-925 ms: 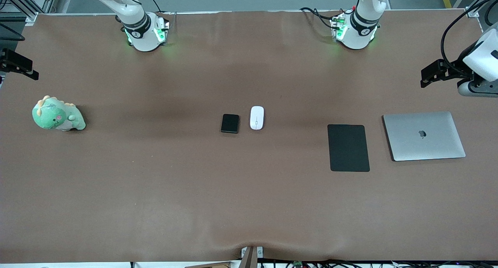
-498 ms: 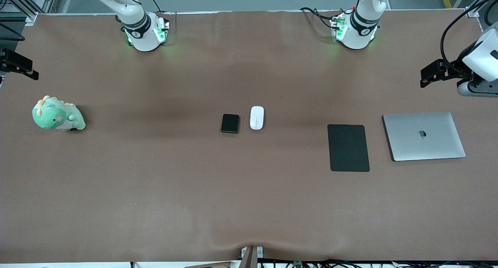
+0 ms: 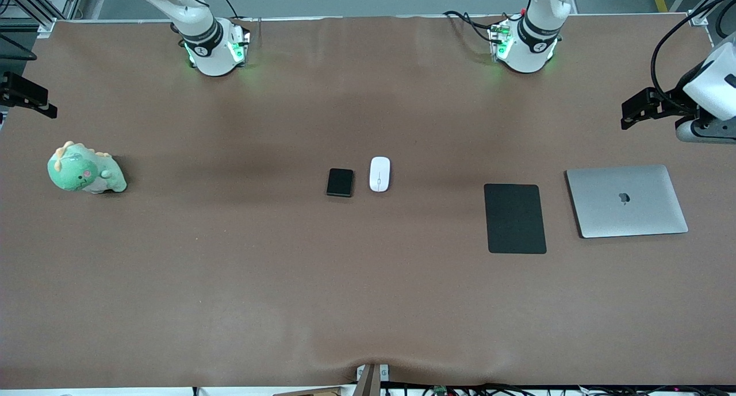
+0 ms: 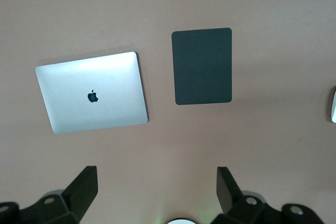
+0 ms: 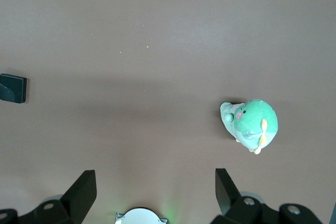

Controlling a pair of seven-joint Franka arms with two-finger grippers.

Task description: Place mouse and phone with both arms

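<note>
- Mouse (image 3: 379, 174) first: it lies flat near the middle of the bench (image 3: 368, 304), long axis running 12 to 6 (12 being the robots' bases, 6 the front camera, 3 the left arm's end); the phone (image 3: 340, 182) lies just beside it at its 9 o'clock, apart from it, a narrow strip of bench between them
- Left tool (image 4: 155, 182) hangs high over the left arm's end of the bench, fingers spread wide, nothing between them; right tool (image 5: 152, 182) hangs high over the right arm's end, equally wide and empty
- Step in hand, as I judge it: the reach in, neither object yet touched; the mouse falls to the left arm, the phone to the right arm, since each lies on that arm's side of the pair
- Bring each tool down from straight above, fingers closing across the short width; the mouse is glossy and domed, so seat the fingers low on its flanks or it may squirt out
- The gap between the two is tight; the inner finger of each tool must drop into it without nudging the neighbour, so staggering the descents looks safer than going together
- Likely goal for the mouse is the mouse pad (image 3: 514, 218), well off at 3 o'clock, beside the laptop (image 3: 627, 200); the phone's spot I cannot tell; the plush dinosaur (image 3: 85, 169) sits well apart at 9 o'clock
</note>
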